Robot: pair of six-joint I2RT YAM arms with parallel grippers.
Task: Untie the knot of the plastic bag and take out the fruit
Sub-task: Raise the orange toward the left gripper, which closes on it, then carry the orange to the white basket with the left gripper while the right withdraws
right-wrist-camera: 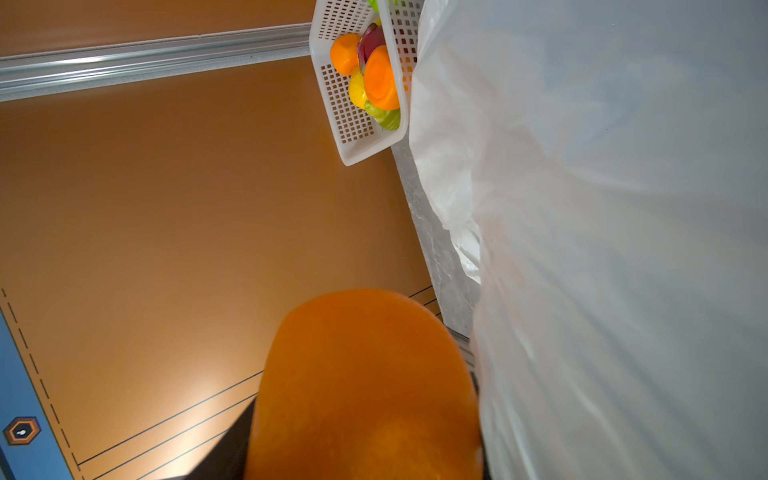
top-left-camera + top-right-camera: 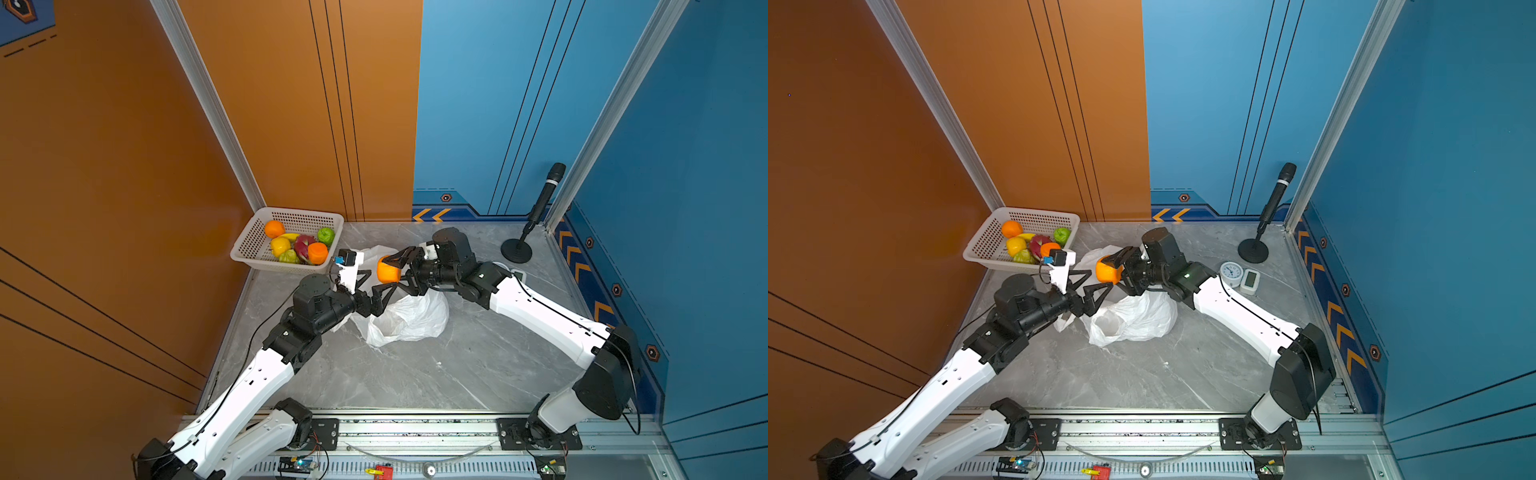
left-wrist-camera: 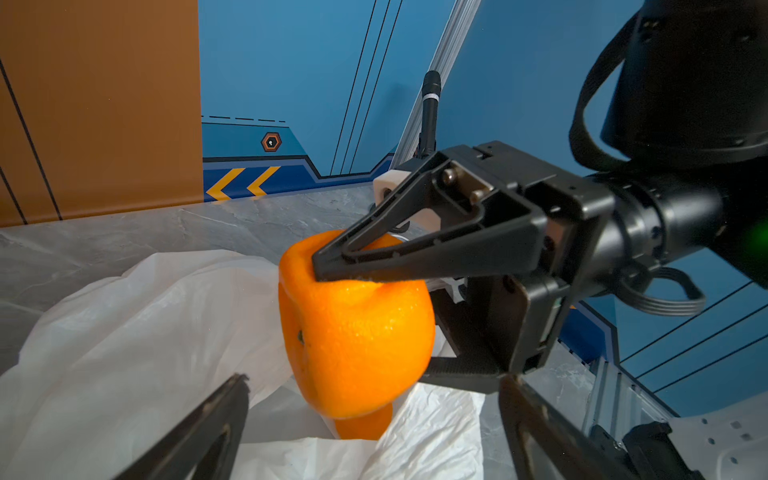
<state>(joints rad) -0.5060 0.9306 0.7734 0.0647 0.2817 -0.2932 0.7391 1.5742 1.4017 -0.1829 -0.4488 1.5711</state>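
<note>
Right gripper (image 2: 386, 271): clenched on an orange (image 3: 357, 340), which is held in the air over the plastic bag (image 2: 411, 316). The upper finger dents the peel and the lower fingertip is hidden behind the fruit.
Left gripper (image 2: 382, 277): released, jaws spread wide on either side of the orange and apart from it in the left wrist view.
Plastic bag: lies crumpled mid-table (image 2: 415, 374) with its mouth gaping. Both arms cover part of it.
Knot: cannot be made out among the folds.
Below the orange: an orange shape (image 3: 365, 424) half sunk in the plastic, too cut off to identify.
Basket (image 2: 249, 237): at the table's far left corner, holding the other fruit (image 2: 304, 243). A banana (image 2: 291, 237) is half buried among them.
Right wrist view: the blurred orange fills the foreground and the bag fills one side.
Right edge: a clock (image 2: 1230, 272) and a small device (image 2: 1250, 280), whose screen is unreadable.
Far right corner: a microphone (image 2: 544, 199) on a stand.
</note>
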